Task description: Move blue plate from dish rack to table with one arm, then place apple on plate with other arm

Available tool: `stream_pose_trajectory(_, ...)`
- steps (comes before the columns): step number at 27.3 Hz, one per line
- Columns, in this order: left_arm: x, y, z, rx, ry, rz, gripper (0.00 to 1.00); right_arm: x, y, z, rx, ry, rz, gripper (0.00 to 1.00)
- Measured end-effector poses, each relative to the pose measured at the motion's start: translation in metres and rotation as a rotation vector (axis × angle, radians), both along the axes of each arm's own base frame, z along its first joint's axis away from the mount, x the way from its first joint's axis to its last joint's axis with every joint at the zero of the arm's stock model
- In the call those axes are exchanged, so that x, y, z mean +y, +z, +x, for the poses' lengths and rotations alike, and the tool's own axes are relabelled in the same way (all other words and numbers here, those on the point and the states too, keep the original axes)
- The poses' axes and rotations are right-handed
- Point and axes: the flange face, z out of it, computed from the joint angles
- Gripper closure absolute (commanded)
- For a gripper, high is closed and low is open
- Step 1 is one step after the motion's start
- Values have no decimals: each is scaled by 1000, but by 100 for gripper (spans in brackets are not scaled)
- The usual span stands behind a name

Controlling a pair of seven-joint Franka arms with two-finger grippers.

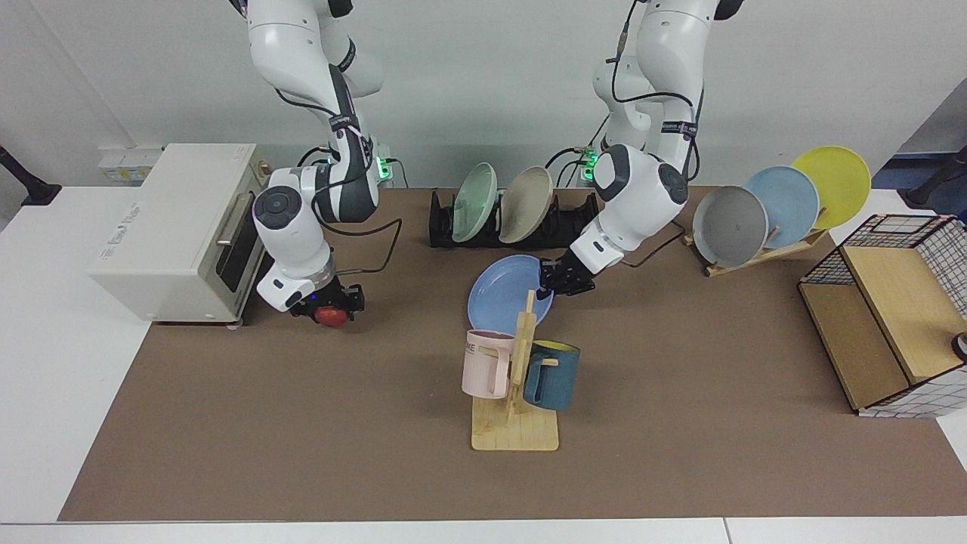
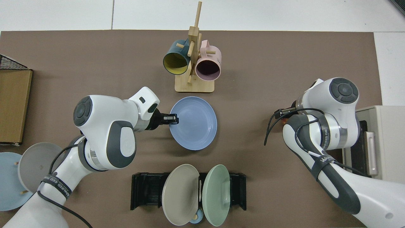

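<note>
Here the left gripper (image 1: 560,281) pinches the blue plate's (image 1: 502,295) rim, the plate tilted just behind the mug tree (image 1: 520,378) (clear of the dish rack (image 1: 574,219)). The right gripper (image 1: 331,305) is closed around the apple (image 1: 332,316) beside the toaster oven (image 1: 177,227).

You get bright, even light from overhead in both views. Shadows are soft and short: a faint one lies on the table (image 1: 302,453) beside the mug tree (image 1: 517,378), another under the blue plate (image 2: 193,123). The white arms show mild sheen, no harsh glare. Everything reads sharp, with no visible blur or edge bending.
</note>
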Motion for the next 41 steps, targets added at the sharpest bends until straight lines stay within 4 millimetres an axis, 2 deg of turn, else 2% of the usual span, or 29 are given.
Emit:
stream_pose_trajectory(1, -1, 0, -1, 1, 2, 0, 55, 1, 11, 1, -4, 2, 2, 91)
stream_pose_trajectory(3, -3, 0, -1, 2, 5, 0, 55, 3, 29, 3, -8, 5, 6, 91)
stream_pose_trajectory(6, -5, 0, -2, 4, 9, 0, 55, 7, 57, 6, -11, 11, 11, 100)
stream_pose_trajectory(11, -7, 1, -2, 9, 22, 4, 55, 13, 97, 14, -22, 21, 15, 100)
stream_pose_trajectory(14, -8, 1, -3, 8, 19, 21, 55, 17, 108, 16, -29, 27, 17, 100)
stream_pose_trajectory(17, -9, 2, -3, 2, 11, 50, 54, 25, 110, 16, -33, 39, 19, 100)
stream_pose_trajectory(23, -1, 14, -1, 3, -28, 127, 55, 58, 110, 11, -32, 66, 21, 100)
stream_pose_trajectory(28, 37, 58, 8, 22, -77, 230, 54, 96, 109, 3, -31, 47, 22, 100)
stream_pose_trajectory(32, 78, 117, 9, 33, -117, 358, 34, 135, 107, -8, -29, -1, 22, 100)
stream_pose_trajectory(35, 97, 156, 6, 55, -144, 423, 20, 166, 109, -13, -36, -28, 24, 100)
stream_pose_trajectory(37, 106, 174, 4, 64, -161, 456, 14, 188, 108, -16, -38, -43, 24, 100)
stream_pose_trajectory(39, 112, 188, 2, 70, -175, 484, 2, 211, 105, -20, -39, -65, 24, 100)
stream_pose_trajectory(41, 116, 199, 1, 73, -184, 503, 1, 234, 101, -23, -40, -86, 22, 100)
